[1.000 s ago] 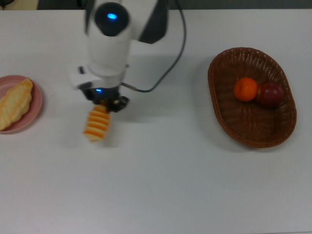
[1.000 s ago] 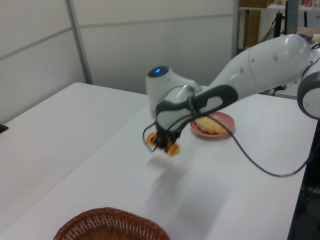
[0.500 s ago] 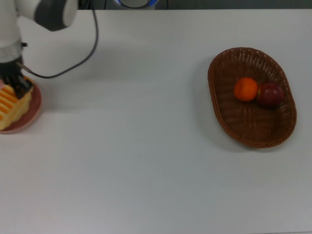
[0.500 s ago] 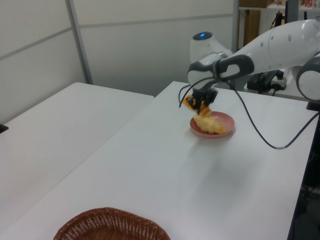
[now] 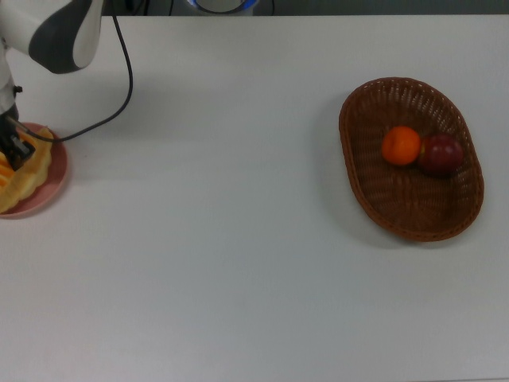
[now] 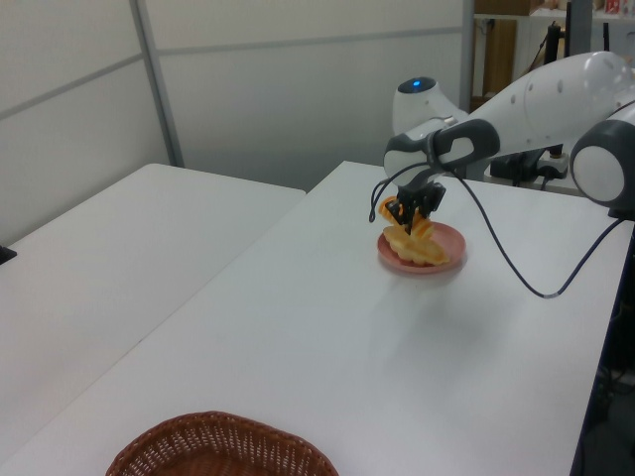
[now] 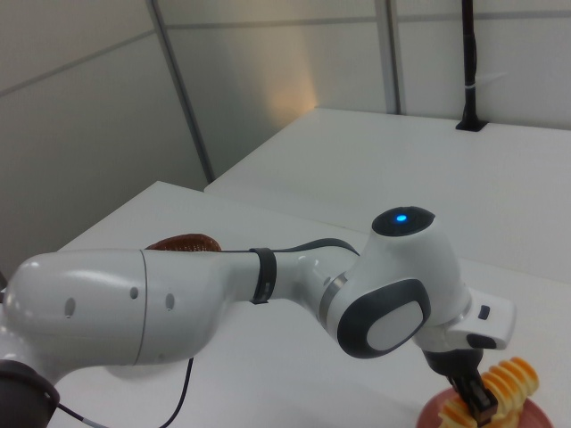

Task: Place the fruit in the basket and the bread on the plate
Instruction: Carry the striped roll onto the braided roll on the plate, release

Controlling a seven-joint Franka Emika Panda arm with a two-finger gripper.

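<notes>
1. Hanging over the plate (image 5: 49,185) at the top view's far left, the hand (image 6: 412,212) pinches the striped roll (image 7: 508,382) between its fingers.
2. In the left view the striped roll is tilted, with its lower end down at the plate; whether it touches the other bread cannot be told.
3. The braided loaf (image 5: 24,180) lies on the plate, filling most of it, and the hand's dark fingers (image 5: 13,148) sit over its upper end in the top view.
4. In the right view the striped roll's orange ridges show just to the right of the hand, above the plate's rim (image 7: 436,413).
5. The basket (image 5: 382,199) stands at the top view's right, well apart from the plate, with bare white surface (image 5: 223,239) between them.
6. Inside the basket lie both fruits: the mandarin (image 5: 401,146) and the dark red fruit (image 5: 441,153), touching each other, the mandarin on the top view's left.
7. In the left view only the basket's far rim (image 6: 218,436) shows at the bottom edge, and the plate (image 6: 446,258) sits far across the surface.
8. A black cable (image 5: 119,87) runs from the arm (image 5: 56,28) in a loop down to the hand in the top view.
9. In the right view the arm's large white body (image 7: 178,303) fills the foreground, and a part of the basket (image 7: 183,242) shows behind it.
</notes>
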